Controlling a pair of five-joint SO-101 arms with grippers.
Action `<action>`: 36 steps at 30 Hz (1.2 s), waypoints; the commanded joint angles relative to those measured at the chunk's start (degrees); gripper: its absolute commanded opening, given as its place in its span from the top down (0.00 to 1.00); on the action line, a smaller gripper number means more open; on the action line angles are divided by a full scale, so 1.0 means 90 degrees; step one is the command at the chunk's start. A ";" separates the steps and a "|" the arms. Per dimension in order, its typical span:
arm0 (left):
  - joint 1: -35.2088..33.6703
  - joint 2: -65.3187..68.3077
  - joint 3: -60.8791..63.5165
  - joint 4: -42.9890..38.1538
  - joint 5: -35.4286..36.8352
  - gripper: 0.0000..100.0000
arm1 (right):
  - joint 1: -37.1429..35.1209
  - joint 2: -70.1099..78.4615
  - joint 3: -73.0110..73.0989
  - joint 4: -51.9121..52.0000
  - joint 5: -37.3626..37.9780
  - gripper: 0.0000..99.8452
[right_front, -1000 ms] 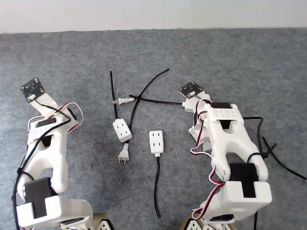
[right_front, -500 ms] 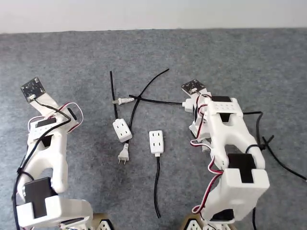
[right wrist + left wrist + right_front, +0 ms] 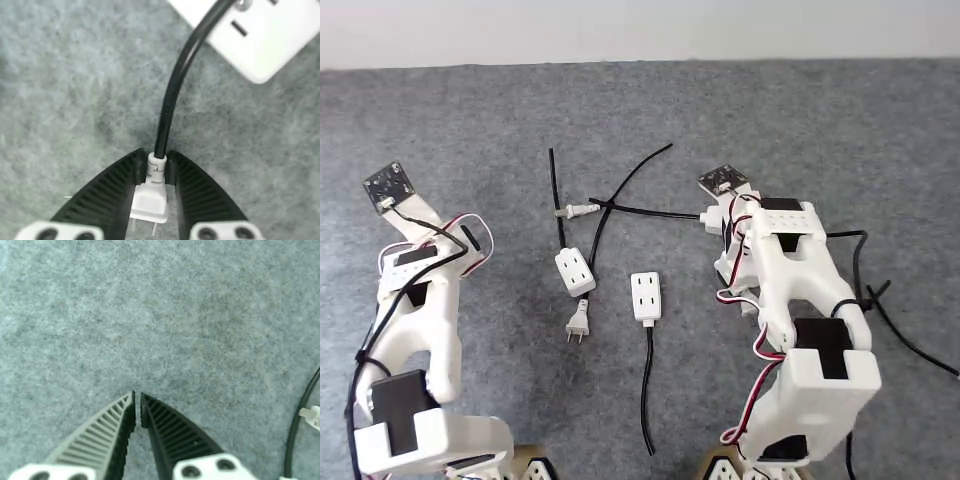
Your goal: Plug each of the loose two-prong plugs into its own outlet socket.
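Pinching a white plastic two-prong plug [image 3: 149, 201] between its fingers [image 3: 107, 192], the right gripper [image 3: 155, 156] holds firm. Left gripper [image 3: 137, 397]: fingers pressed together, empty.

I see bare grey carpeted worktop [image 3: 520, 340] open around my left claw [image 3: 137, 396]. Midway, crossing black cords [image 3: 603, 204], a white outlet block [image 3: 574, 271] and a second white outlet block [image 3: 646, 296] bar passage, with a narrow gap between them. The white two-prong plug [image 3: 148, 202] pinched in my right claw [image 3: 155, 155] trails its cord across.
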 commanded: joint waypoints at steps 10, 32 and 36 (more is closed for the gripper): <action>-0.0020 -0.0049 -0.0259 0.0020 -0.0010 0.98 | -0.0063 -0.0083 -0.0391 -0.0142 -0.0186 0.88; -0.0020 -0.0049 -0.0259 0.0020 -0.0010 0.98 | -0.0073 -0.0063 -0.0567 -0.0317 -0.0166 0.88; -0.0020 -0.0049 -0.0259 0.0020 -0.0010 0.98 | -0.0073 -0.0093 -0.0567 -0.0317 -0.0166 0.88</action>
